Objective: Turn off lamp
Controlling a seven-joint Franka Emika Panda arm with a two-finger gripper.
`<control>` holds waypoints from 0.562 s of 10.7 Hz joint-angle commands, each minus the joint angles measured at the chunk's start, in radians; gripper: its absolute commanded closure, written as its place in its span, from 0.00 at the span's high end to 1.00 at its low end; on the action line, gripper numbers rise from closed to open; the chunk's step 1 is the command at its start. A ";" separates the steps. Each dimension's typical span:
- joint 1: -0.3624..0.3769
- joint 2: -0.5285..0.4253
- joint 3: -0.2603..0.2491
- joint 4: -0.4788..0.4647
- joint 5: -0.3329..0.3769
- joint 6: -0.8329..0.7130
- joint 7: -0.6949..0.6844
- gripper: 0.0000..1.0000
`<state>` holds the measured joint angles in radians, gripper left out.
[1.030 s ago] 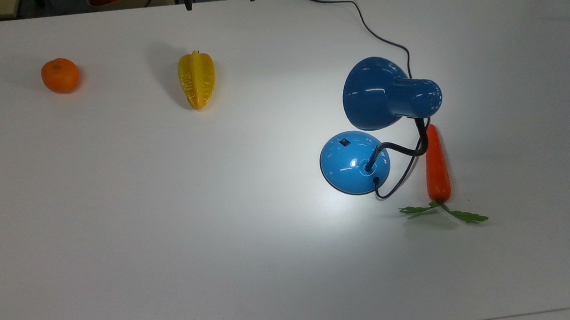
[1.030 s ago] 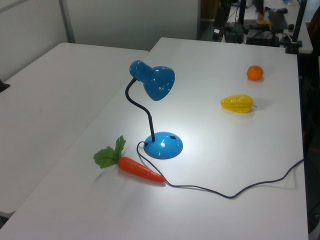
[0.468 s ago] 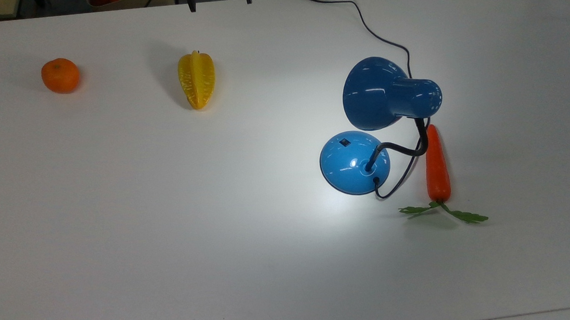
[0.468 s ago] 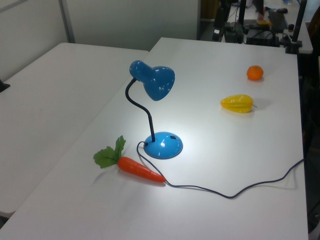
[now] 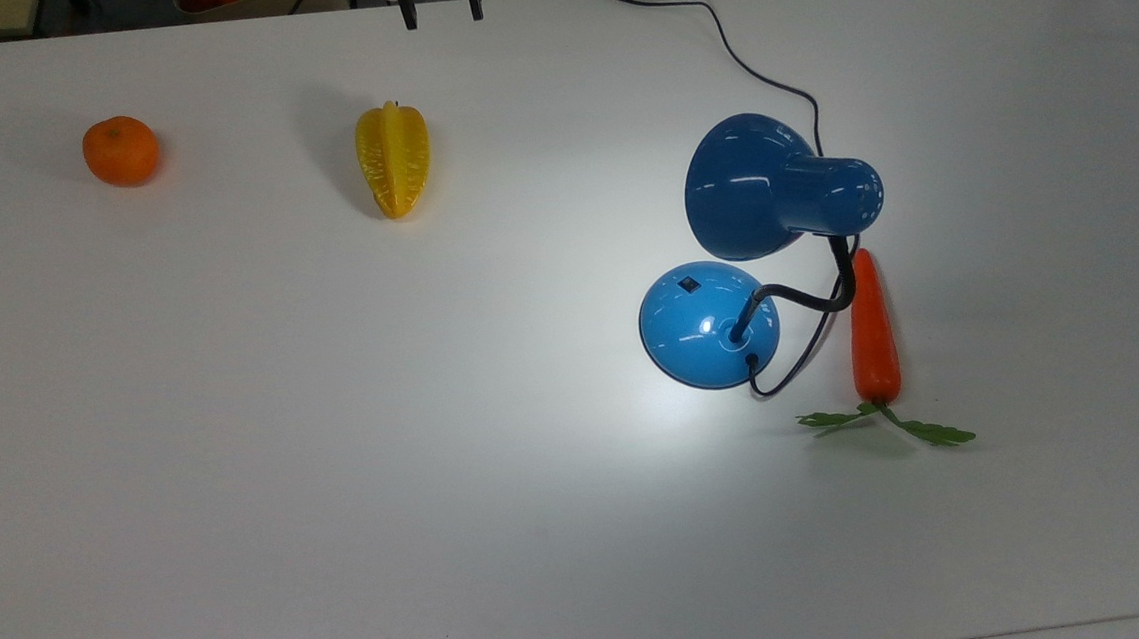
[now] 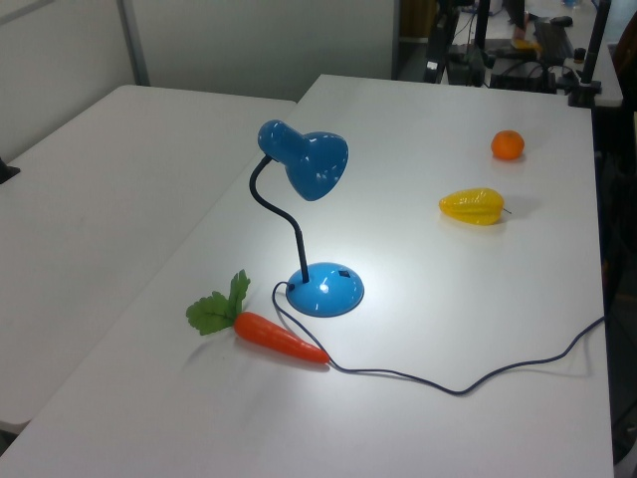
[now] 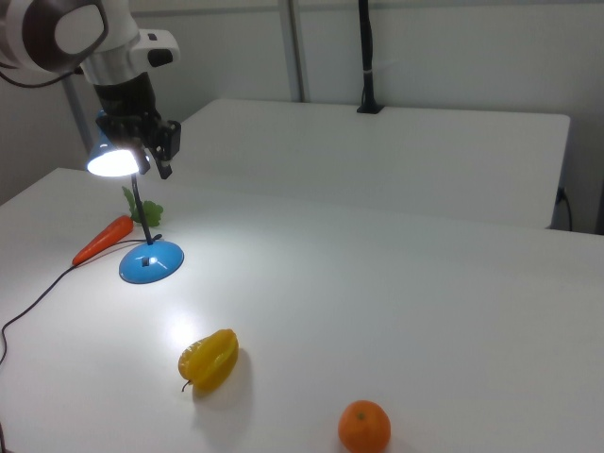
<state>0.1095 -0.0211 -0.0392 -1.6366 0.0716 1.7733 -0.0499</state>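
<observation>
On the white table [image 5: 237, 433], going left to right in the top view, a mandarin [image 5: 121, 150] sits at about ten o'clock, with a yellow starfruit [image 5: 393, 159] well apart to its right. At twelve o'clock, the gripper [image 5: 438, 8] pokes in over the far edge; its two dark fingertips [image 5: 405, 14] stand apart with nothing between them, and the rest of the arm is cut off by the frame. In the right view the gripper [image 7: 151, 151] hangs in front of the glowing shade, partly hiding it.

The lamp [image 5: 761, 191] stands at three o'clock, lit, with a bright pool on the table around its round base [image 5: 708, 325]. A small black switch [image 5: 689, 284] sits on the dome's far side; its position is too small to make out. The shade covers part of the bendy neck [image 5: 809, 298] and cord [image 5: 742, 57]. A carrot [image 5: 873, 333] lies just right of the base, its tip tucked under the neck.
</observation>
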 commanded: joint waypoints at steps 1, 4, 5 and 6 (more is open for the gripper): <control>0.007 0.000 -0.002 -0.002 -0.004 -0.009 -0.018 0.12; 0.007 0.003 -0.001 -0.002 0.004 0.000 -0.016 0.00; 0.007 0.003 0.001 -0.002 0.005 0.000 -0.016 0.00; 0.007 0.003 0.004 -0.002 0.005 0.000 -0.018 0.00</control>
<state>0.1102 -0.0176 -0.0376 -1.6367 0.0721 1.7733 -0.0503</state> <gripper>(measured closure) 0.987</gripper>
